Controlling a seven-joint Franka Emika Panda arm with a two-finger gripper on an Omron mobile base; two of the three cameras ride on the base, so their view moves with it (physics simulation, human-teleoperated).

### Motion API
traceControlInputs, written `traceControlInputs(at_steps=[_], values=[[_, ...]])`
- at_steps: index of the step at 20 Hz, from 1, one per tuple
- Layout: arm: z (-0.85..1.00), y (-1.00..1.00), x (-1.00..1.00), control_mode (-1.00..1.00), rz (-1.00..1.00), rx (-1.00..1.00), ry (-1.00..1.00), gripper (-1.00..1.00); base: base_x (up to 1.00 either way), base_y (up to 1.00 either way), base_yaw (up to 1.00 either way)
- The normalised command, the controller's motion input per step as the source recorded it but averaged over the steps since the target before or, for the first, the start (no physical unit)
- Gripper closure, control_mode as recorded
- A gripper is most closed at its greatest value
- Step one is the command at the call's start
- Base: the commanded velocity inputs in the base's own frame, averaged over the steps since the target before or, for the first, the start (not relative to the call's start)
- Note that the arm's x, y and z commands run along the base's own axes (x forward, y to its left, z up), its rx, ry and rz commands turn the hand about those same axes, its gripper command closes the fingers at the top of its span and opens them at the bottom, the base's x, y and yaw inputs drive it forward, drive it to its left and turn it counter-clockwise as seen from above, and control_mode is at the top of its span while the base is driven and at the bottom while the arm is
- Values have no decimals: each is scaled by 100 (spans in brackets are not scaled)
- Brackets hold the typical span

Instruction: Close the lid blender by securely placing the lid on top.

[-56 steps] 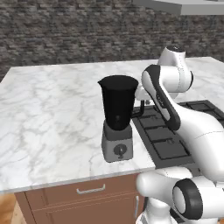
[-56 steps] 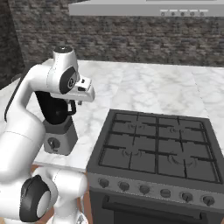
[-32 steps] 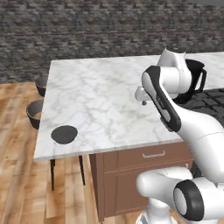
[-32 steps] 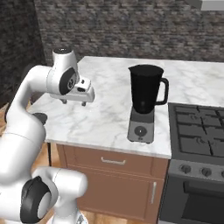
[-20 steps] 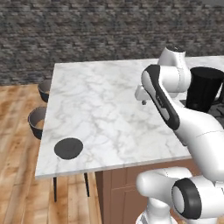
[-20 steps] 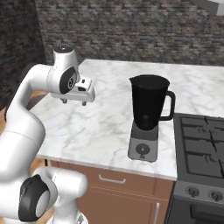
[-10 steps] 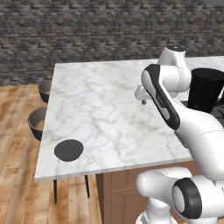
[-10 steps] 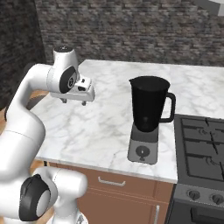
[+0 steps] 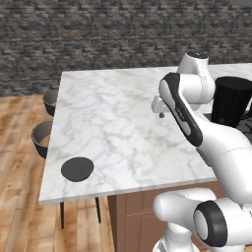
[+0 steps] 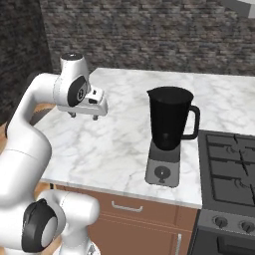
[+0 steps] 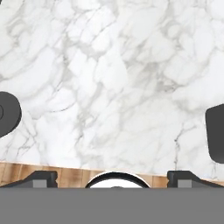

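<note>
The lid is lying flat near the front left corner of the worktop, well apart from the blender, which is standing open-topped by the front edge beside the stove. The gripper is hovering empty between them, fingers spread wide, so the lid lies to its left.
</note>
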Motion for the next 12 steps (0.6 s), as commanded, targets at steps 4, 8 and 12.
traceControlInputs(at_steps=[4,8,12], values=[[-22,67,-17,-100,0,-1,0,-100,0,0,0],[-53,100,-42,-100,4,-3,1,-100,0,0,0],[-65,100,-10,-100,3,0,8,-100,0,0,0]])
